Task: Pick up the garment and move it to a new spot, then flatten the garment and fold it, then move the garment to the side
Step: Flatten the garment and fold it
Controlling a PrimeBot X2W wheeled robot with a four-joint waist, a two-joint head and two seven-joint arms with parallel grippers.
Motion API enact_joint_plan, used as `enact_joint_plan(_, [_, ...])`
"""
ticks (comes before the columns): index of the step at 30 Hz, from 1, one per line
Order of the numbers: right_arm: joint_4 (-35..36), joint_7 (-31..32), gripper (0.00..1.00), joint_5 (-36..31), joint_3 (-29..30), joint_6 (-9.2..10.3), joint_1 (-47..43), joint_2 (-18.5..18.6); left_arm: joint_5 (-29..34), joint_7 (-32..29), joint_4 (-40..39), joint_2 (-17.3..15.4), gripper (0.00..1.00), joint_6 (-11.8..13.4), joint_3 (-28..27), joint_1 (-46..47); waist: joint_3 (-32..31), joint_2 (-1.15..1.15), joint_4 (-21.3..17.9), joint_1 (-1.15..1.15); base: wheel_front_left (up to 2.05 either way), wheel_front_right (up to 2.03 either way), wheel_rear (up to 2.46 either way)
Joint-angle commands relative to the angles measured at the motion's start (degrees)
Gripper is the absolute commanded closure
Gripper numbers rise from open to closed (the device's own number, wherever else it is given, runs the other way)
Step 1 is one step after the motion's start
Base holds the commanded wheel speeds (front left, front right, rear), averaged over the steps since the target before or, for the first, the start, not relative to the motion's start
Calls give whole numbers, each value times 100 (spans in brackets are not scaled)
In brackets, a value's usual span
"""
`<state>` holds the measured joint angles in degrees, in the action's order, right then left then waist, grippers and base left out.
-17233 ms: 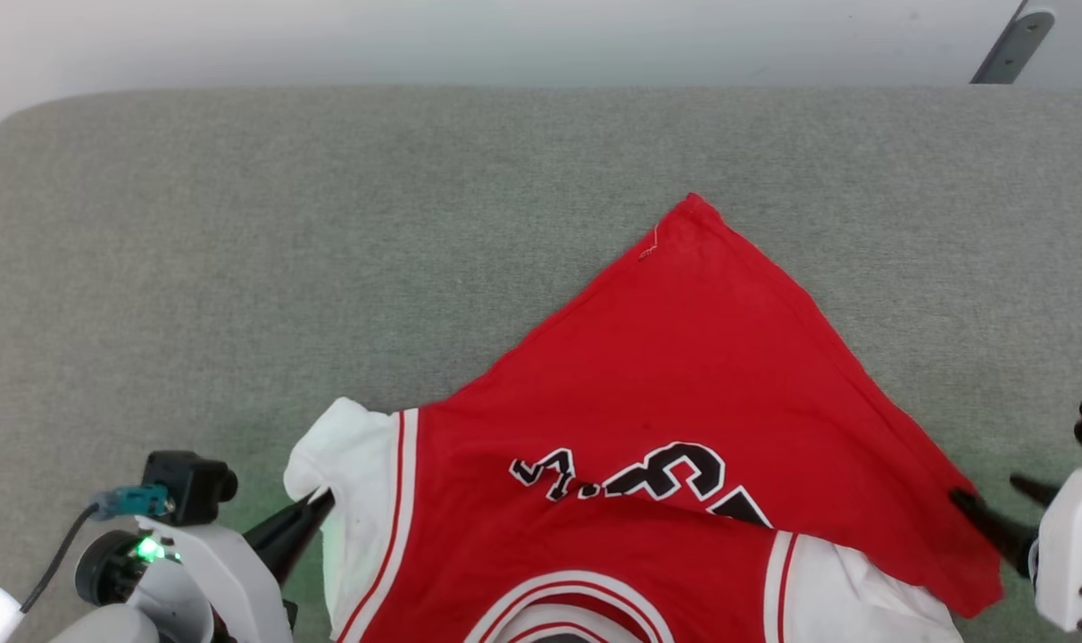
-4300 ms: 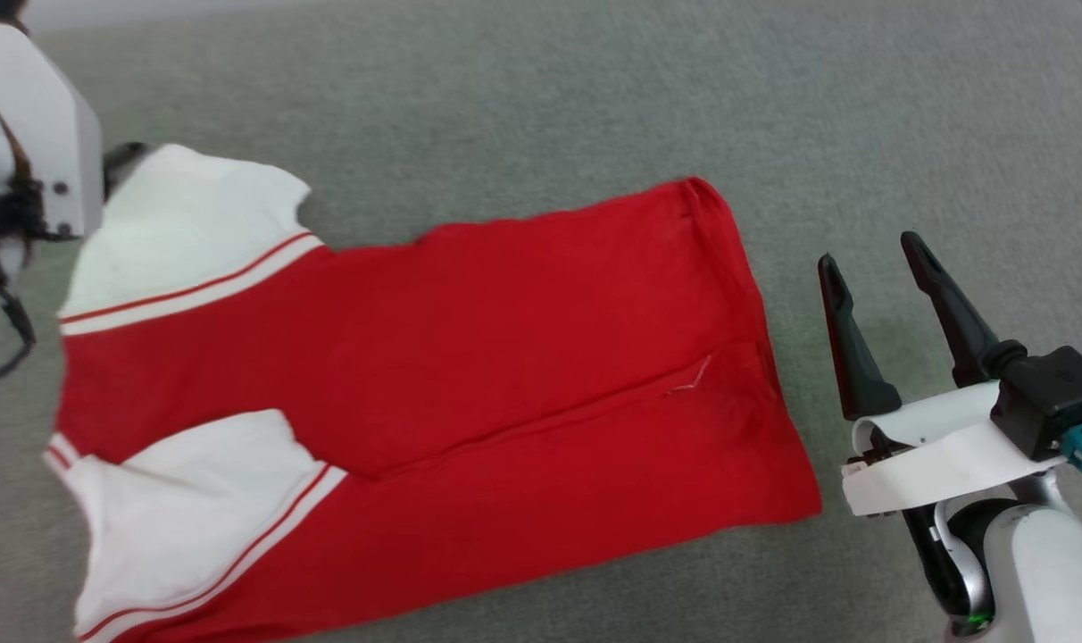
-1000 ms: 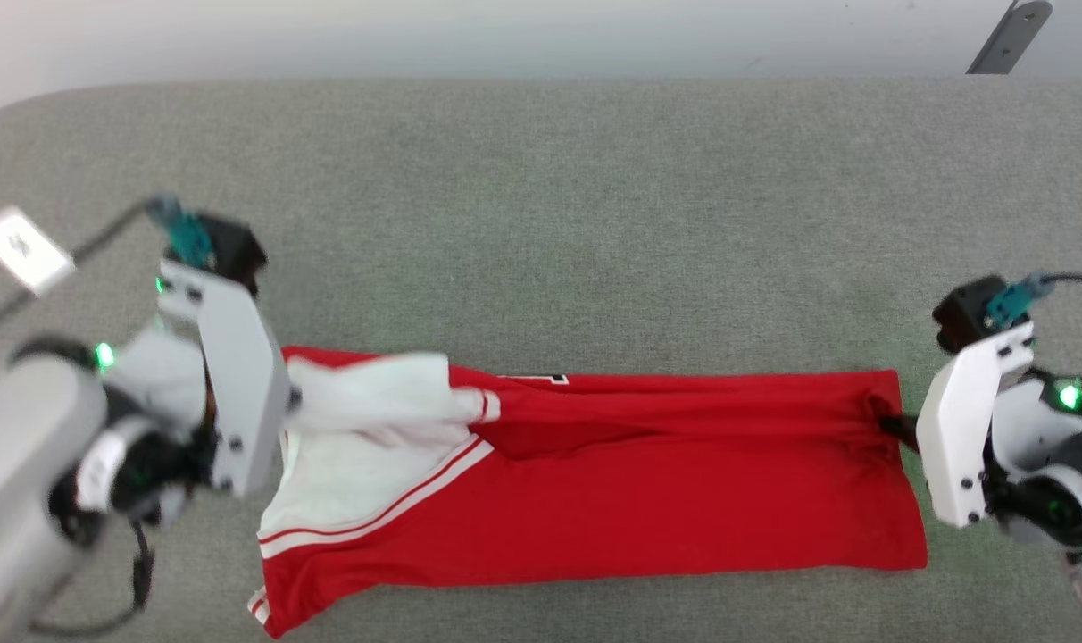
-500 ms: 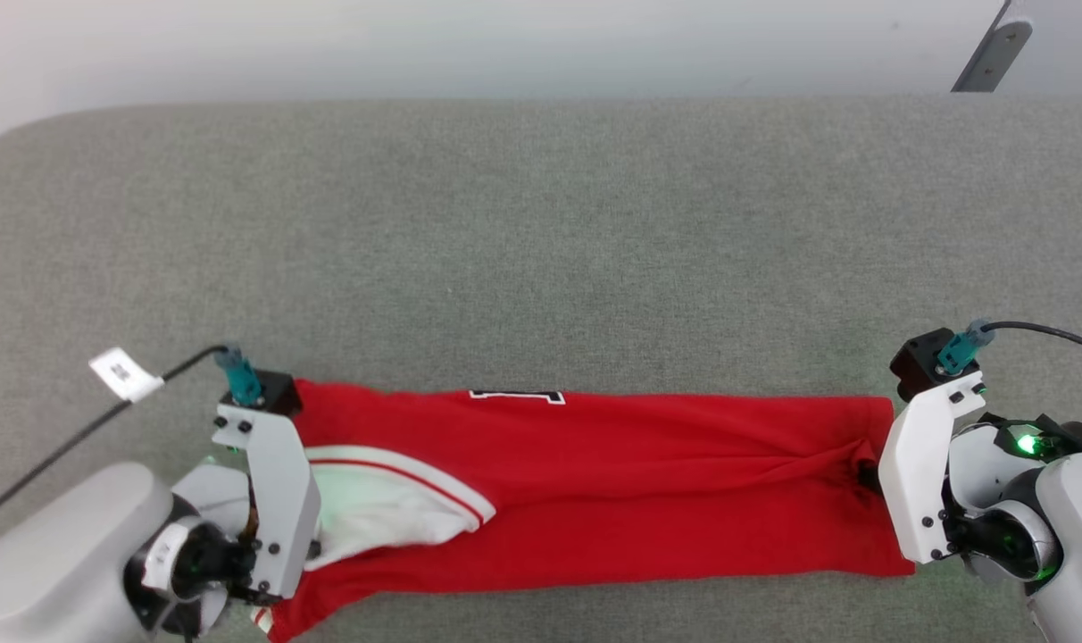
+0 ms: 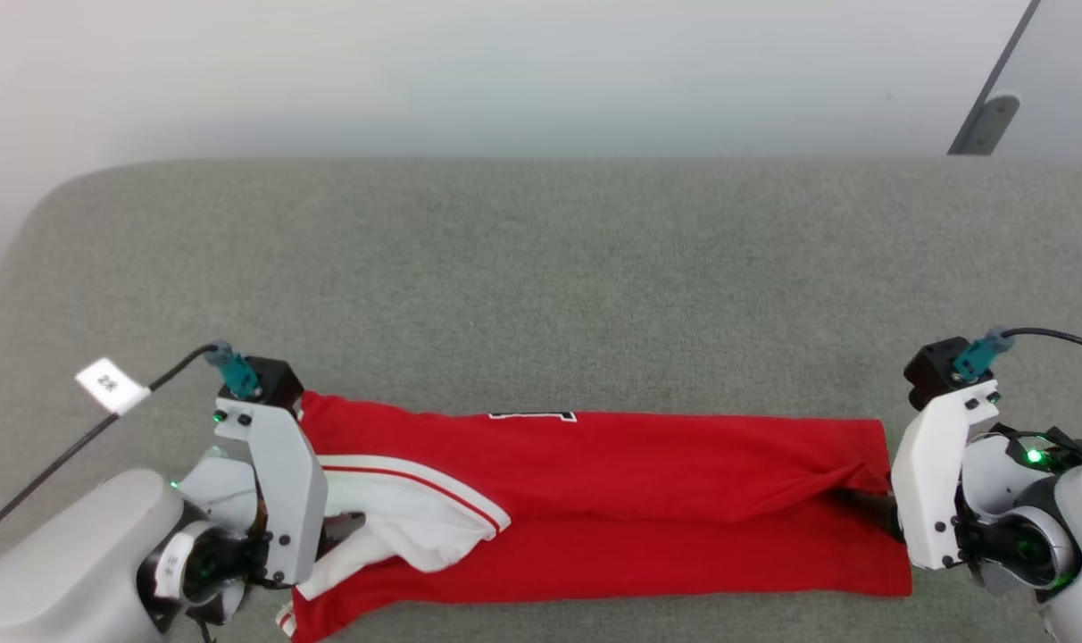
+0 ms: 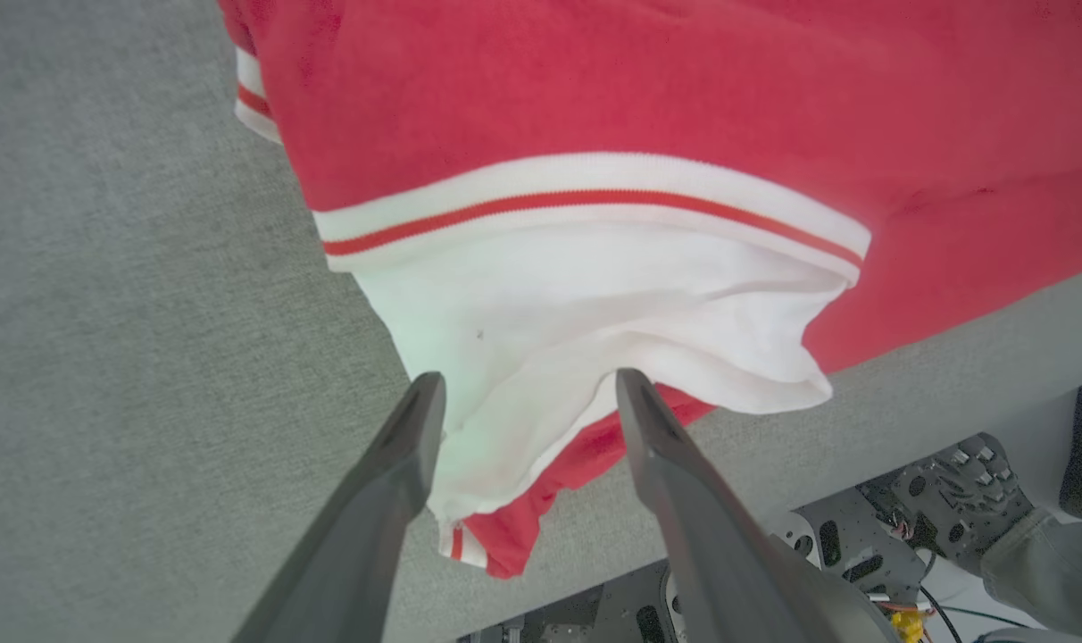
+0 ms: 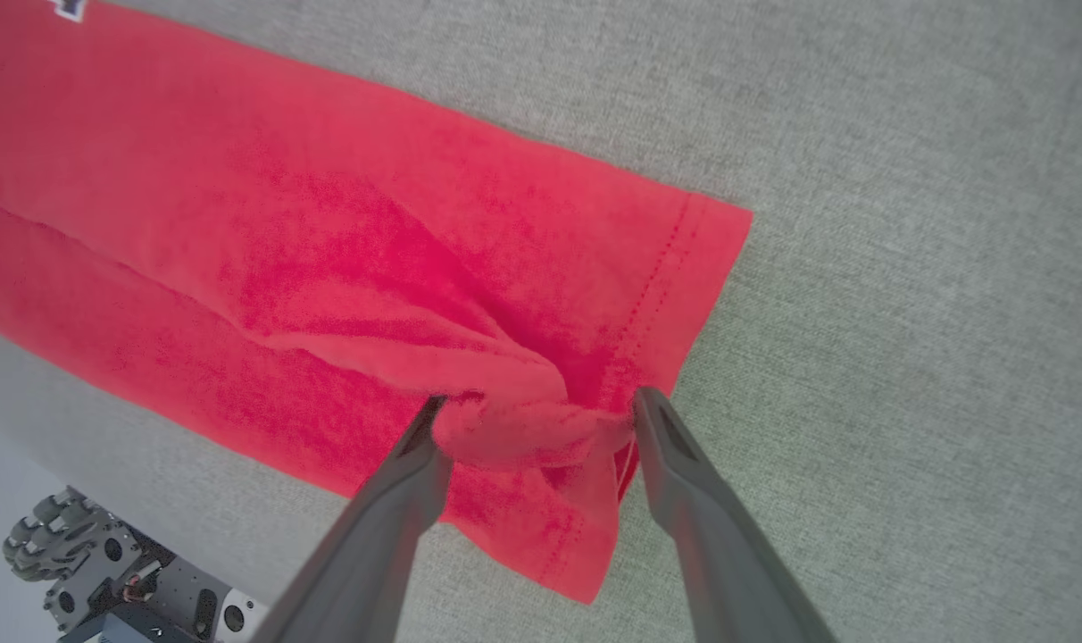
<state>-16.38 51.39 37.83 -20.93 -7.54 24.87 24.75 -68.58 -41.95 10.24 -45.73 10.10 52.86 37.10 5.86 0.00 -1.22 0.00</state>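
Observation:
The garment [image 5: 595, 500], a red jersey T-shirt with white sleeves, lies folded into a long band along the table's near edge, and a sliver of the black number shows at its far fold. My left gripper [image 6: 523, 388] is open at the sleeve end. The white, red-striped sleeve [image 6: 577, 295] lies loose between and under its fingers. In the head view that gripper [image 5: 337, 527] is mostly hidden behind its wrist bracket. My right gripper [image 7: 536, 402] is open at the hem end [image 5: 867, 505], its fingers on either side of a bunched fold of red hem [image 7: 523, 429].
The grey padded table [image 5: 541, 268] stretches far beyond the garment, with a pale wall behind it. A grey metal bracket [image 5: 983, 125] stands at the back right. A tagged cable [image 5: 104, 384] trails from my left wrist. My wheeled base [image 6: 907, 536] shows below the near table edge.
The garment was already a narrow band; the left gripper has opened and let the sleeve go, and the right is still open at the hem. The head camera has tilted up.

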Motion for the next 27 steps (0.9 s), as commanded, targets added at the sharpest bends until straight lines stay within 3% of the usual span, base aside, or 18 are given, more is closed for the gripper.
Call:
enact_joint_plan(1, [77,39,0,57,99,12,-147,22,56,211,-66,-34,0,-13,-69,-132,-180,0,77,0,0,0,0])
enact_joint_plan(10, [146,157,0,-106,903,12,-559,-129,481,2225,-565,-225,0,153,-504,-904,-431,0,237,0,0,0,0])
enact_joint_plan(21, [-288,379,0,-508,1609,11,-658,-286,745,4696,-919,-323,0,654,-1240,-2028,-407,0,678,0,0,0,0])
enact_joint_plan(27, [-698,455,0,-666,1887,12,-565,-307,804,5601,-985,-194,0,908,-1743,-2583,-321,0,1022,0,0,0,0])
